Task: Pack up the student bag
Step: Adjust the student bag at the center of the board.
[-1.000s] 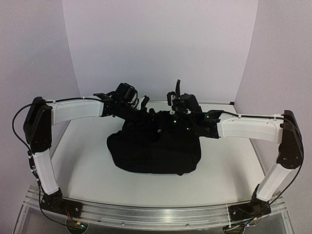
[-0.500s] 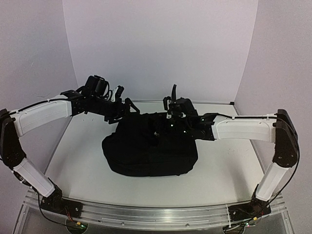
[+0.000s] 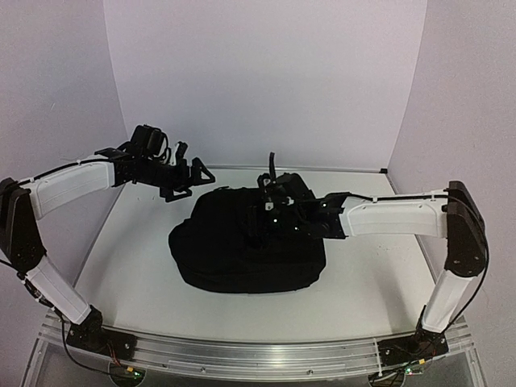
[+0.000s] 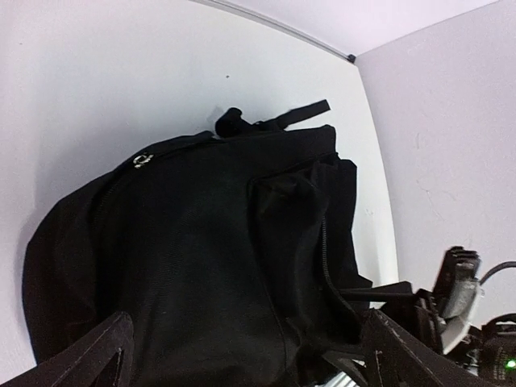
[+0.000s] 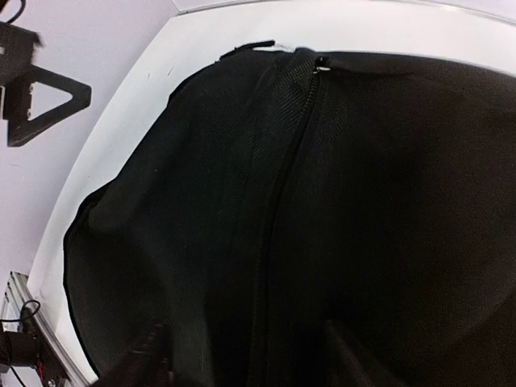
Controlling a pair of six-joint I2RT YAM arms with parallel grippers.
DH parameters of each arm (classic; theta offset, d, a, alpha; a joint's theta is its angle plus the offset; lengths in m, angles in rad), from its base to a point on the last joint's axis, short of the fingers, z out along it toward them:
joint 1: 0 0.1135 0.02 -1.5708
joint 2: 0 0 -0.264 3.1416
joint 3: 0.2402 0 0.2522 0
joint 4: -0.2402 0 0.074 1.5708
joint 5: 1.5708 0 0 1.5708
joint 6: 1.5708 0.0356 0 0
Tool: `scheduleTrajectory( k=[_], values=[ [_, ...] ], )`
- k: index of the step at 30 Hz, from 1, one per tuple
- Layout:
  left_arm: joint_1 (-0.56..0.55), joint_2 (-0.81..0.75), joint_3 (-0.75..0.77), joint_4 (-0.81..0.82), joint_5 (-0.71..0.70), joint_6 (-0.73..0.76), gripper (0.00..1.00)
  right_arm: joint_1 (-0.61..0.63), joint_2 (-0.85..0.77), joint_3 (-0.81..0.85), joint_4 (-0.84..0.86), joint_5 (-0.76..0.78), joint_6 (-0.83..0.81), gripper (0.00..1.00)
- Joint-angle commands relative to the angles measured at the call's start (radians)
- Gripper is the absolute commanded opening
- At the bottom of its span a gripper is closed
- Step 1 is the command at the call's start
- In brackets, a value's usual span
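The student bag (image 3: pixel 246 251) is a large black fabric backpack lying in the middle of the white table (image 3: pixel 133 262). Its zip line (image 5: pixel 284 189) runs down the top, closed as far as I can see, with a metal pull (image 4: pixel 142 160) near the back end. My left gripper (image 3: pixel 187 176) hangs open in the air off the bag's back left corner; its wide-spread fingers (image 4: pixel 81 355) frame the bag from above. My right gripper (image 3: pixel 264 214) sits low over the bag's top, fingers (image 5: pixel 145 355) apart on either side of the zip line, holding nothing.
A black strap loop (image 4: pixel 302 113) sticks out at the bag's far end. The white back wall (image 3: pixel 258 81) and side walls close in the table. A metal rail (image 3: pixel 258 351) carrying the arm bases runs along the near edge.
My left arm has pulled up and back to the left, off the bag, opening fully. My right gripper has opened from shut and shifted left over the bag, which has settled flatter.
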Motion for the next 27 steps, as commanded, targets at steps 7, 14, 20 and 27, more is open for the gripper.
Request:
scheduleTrajectory(
  k=[7,14,20,27],
  values=[
    [0.109,0.010,-0.079,0.030,0.088,0.025,1.00,-0.190,-0.061,0.159,-0.122,-0.096,-0.017,0.62],
    [0.138,0.083,-0.081,0.083,0.138,0.023,0.99,-0.290,0.116,0.319,-0.119,-0.277,-0.027,0.53],
    [0.147,0.144,-0.063,0.093,0.152,0.045,0.84,-0.311,0.234,0.412,-0.114,-0.357,-0.019,0.50],
    [0.147,0.208,-0.032,0.080,0.143,0.077,0.72,-0.329,0.290,0.422,-0.076,-0.409,0.002,0.44]
  ],
)
